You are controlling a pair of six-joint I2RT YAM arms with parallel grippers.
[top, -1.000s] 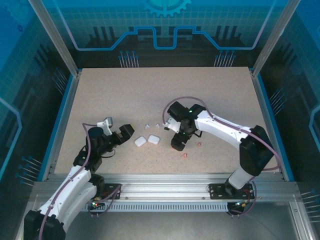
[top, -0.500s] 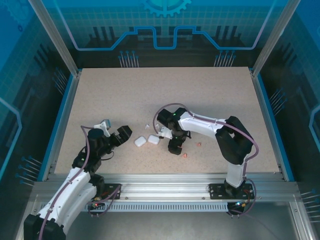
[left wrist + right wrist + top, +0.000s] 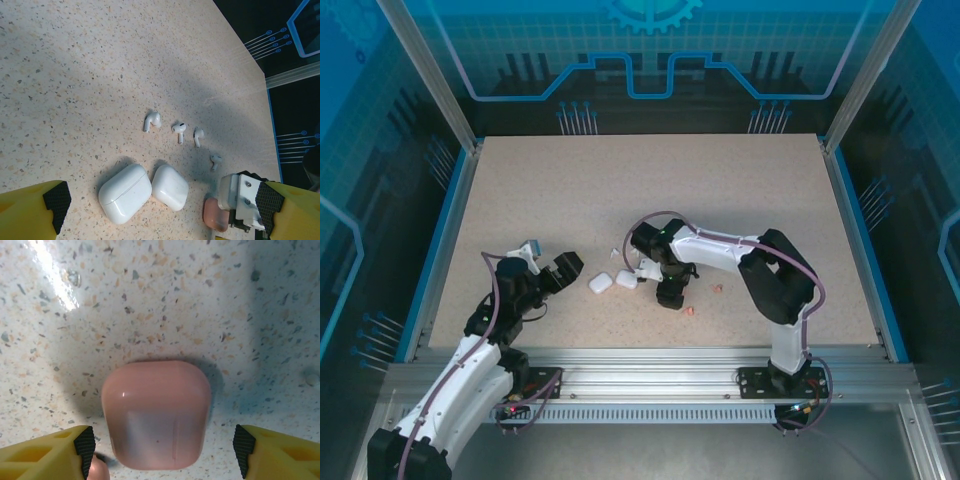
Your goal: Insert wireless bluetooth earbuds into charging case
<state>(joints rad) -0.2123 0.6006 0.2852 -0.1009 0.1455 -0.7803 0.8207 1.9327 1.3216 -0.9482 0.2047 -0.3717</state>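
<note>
Several white earbuds [image 3: 179, 129] lie in a loose row on the speckled table; one [image 3: 613, 252] shows from above. Two pink earbuds [image 3: 718, 289] [image 3: 691, 311] lie right of my right gripper [image 3: 668, 292]. Two shut white cases [image 3: 125, 193] [image 3: 170, 186] sit side by side. A shut pink case [image 3: 156, 412] lies flat between my right gripper's [image 3: 164, 442] fingers; it is open, with a gap on each side. My left gripper [image 3: 162, 220] is open and empty just short of the white cases [image 3: 600, 283].
The right gripper's white mount [image 3: 240, 200] stands over the pink case [image 3: 215, 216], close to the right white case. A small pink rounded piece [image 3: 97, 471] lies by the right gripper's left finger. Blue rails [image 3: 440, 240] edge the table.
My right arm has folded in and carried its gripper left and down over the pink case, its jaws narrowing. The left arm has barely moved.
</note>
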